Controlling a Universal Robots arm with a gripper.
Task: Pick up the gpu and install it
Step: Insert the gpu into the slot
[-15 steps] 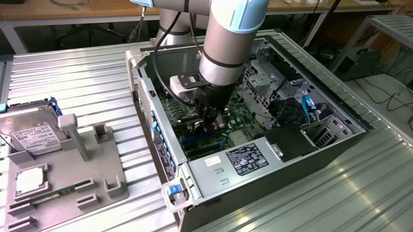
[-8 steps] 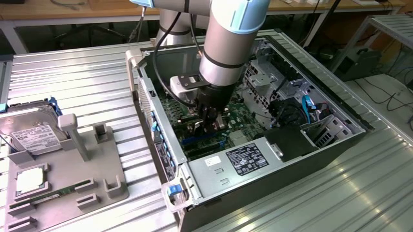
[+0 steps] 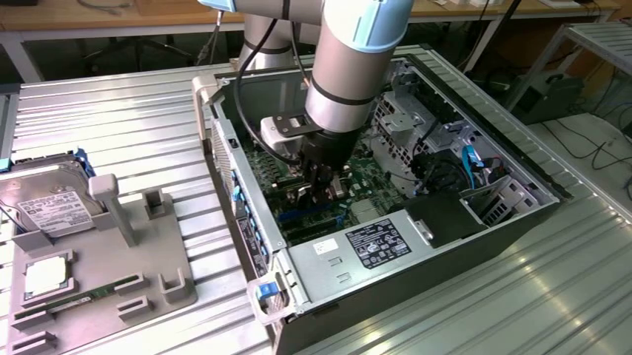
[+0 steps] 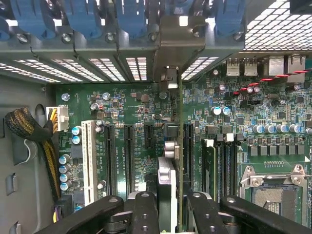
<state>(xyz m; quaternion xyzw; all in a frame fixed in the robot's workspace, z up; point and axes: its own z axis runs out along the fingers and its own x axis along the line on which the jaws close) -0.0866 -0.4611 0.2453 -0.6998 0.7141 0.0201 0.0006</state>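
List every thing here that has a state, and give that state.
gpu, upright on edge over the motherboard slots; whether seated cannot be told.
gripper, jaws shut on the gpu.
computer case, on its side, open.
hard drive, resting on the grey fixture.
memory stick, lying in the grey fixture.

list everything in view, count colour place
computer case: 1, grey, on the table
main board: 1, green, inside the case
gpu: 1, green and silver, edge-on over the board, in the hand
power supply: 1, silver, inside the case
tray: 1, grey, exterior view's left
hard drive: 1, silver, white label, on the tray
memory stick: 1, green, in the tray
table: 1, silver, under everything
arm: 1, grey and blue, reaching into the case
hand: 1, black, shut on the gpu
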